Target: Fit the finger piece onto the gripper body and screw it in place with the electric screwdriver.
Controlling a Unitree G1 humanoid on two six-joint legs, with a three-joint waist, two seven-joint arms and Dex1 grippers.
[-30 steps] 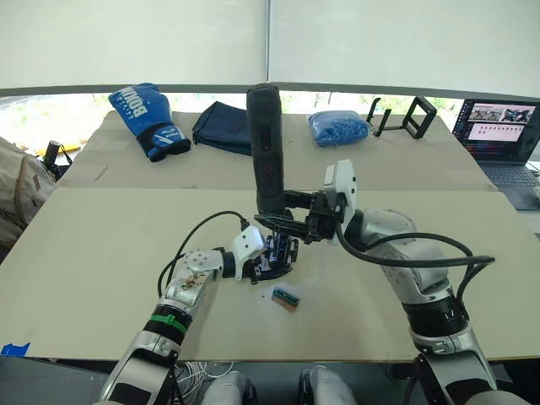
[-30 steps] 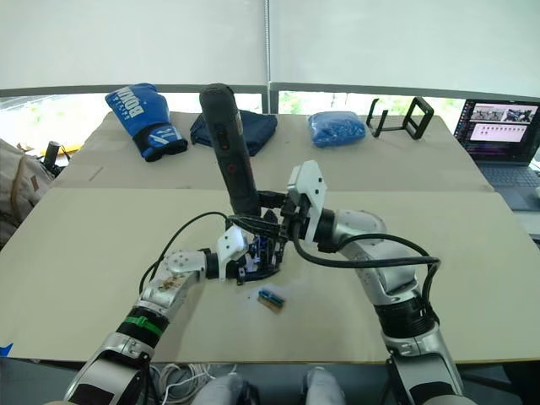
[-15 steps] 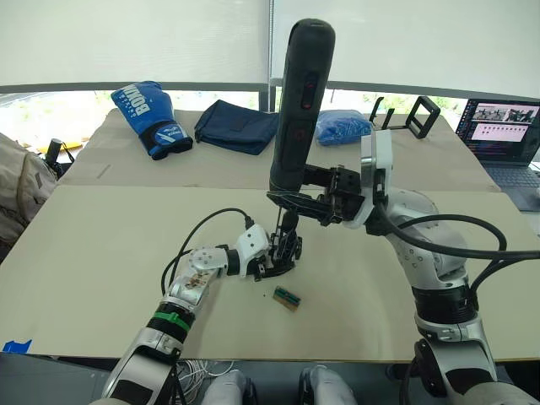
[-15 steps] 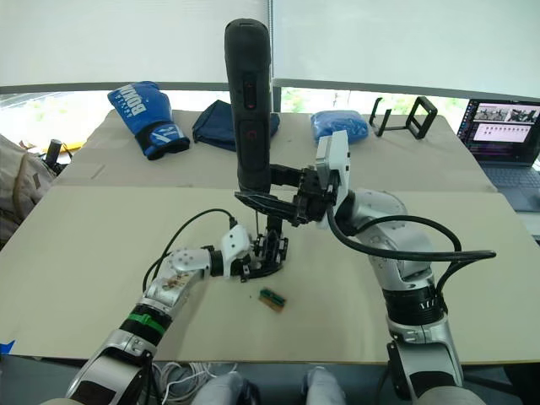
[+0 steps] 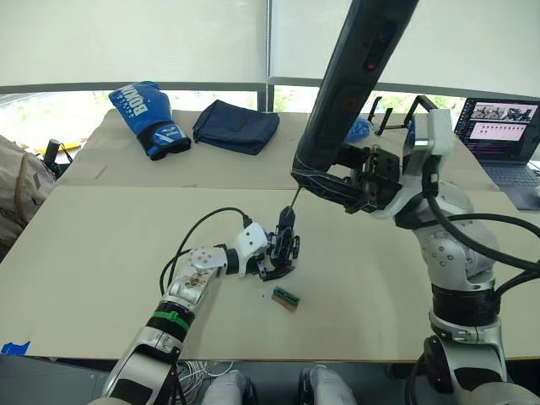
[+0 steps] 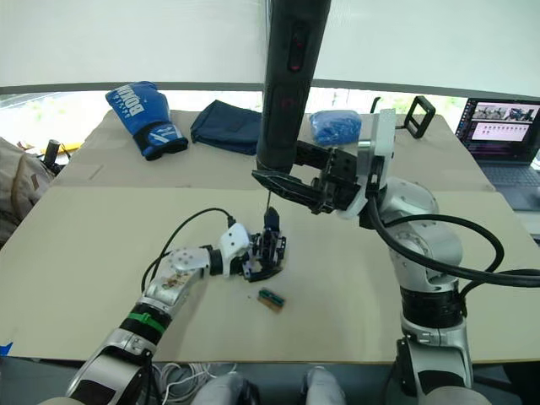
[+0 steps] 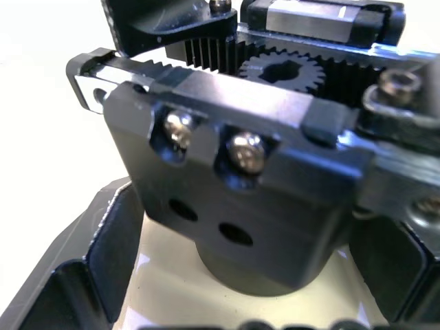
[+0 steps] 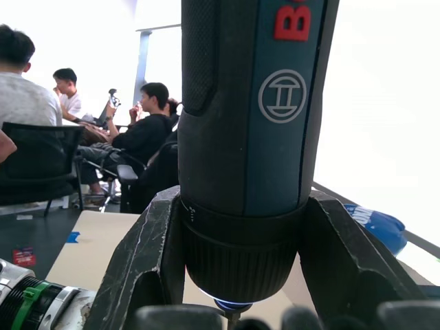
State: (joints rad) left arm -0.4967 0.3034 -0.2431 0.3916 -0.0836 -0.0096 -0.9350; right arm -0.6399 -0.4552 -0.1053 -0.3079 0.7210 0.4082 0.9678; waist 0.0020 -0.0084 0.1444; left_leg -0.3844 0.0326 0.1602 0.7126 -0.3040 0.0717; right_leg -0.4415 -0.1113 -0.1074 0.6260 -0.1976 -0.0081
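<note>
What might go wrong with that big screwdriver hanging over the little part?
The screwdriver is tilted, its bit just above the finger piece, so the tip may miss the screw or slip off. Pressing down could tip the gripper body, held only by the left gripper. The right gripper holds it low, so it may sway.

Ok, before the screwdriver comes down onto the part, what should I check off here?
1. Right hand shut on the screwdriver: ok.
2. Left hand holding the gripper body on the table: ok.
3. Finger piece standing upright on the body: ok.
4. Bit tip touching a screw: not ok, it hangs above the piece.
5. Screwdriver upright: not ok, tilted.
6. Screws fully seated: cannot tell.
</note>
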